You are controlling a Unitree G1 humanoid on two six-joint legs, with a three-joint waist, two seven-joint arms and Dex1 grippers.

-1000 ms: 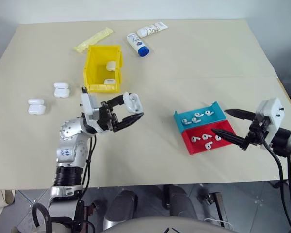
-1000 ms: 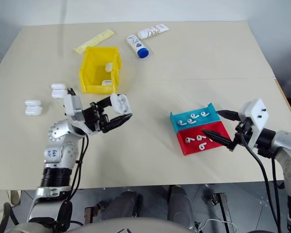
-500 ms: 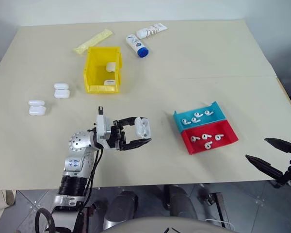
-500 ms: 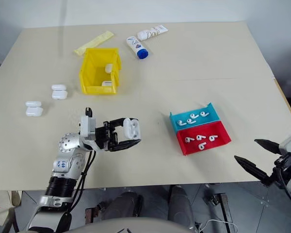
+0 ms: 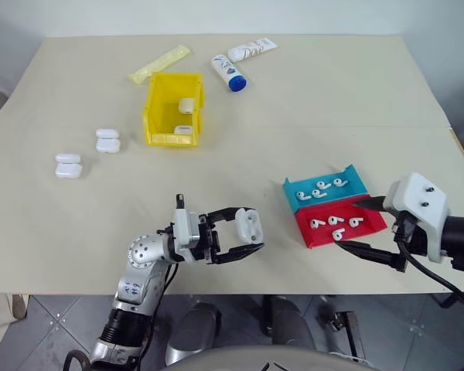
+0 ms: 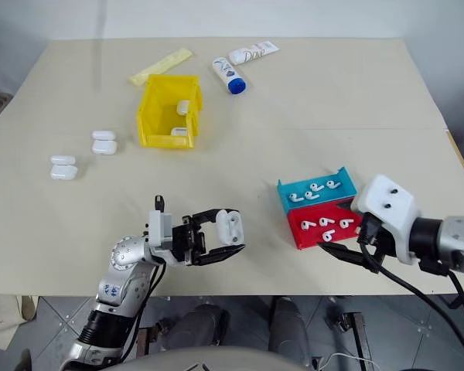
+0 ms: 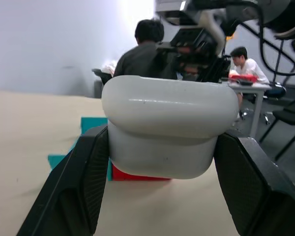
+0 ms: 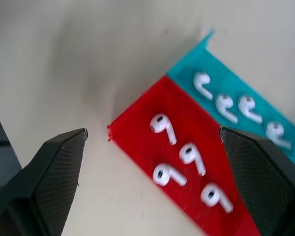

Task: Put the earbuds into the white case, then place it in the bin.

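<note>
My left gripper (image 5: 250,229) is shut on a white case (image 5: 249,224), held above the table near its front edge; in the left wrist view the case (image 7: 169,125) sits between both black fingers (image 7: 73,191). Several earbuds (image 5: 336,224) lie in a red tray (image 5: 375,220), and more earbuds (image 5: 319,188) in the blue tray (image 5: 294,193) behind it. My right gripper (image 5: 349,224) stands open over the red tray's near end, with nothing between its fingers (image 8: 44,177). The yellow bin (image 5: 170,139) stands at the back left with two white cases (image 5: 188,104) inside.
Two white cases (image 5: 107,139) (image 5: 68,165) lie left of the bin. Behind the bin lie a yellow packet (image 5: 159,63), a white-and-blue tube (image 5: 230,72) and a white tube (image 5: 253,49). People sit in the background of the left wrist view.
My left gripper has carried the case nearer the table's front edge and to the right. My right gripper, off the front right corner half a second ago, is back over the red tray.
</note>
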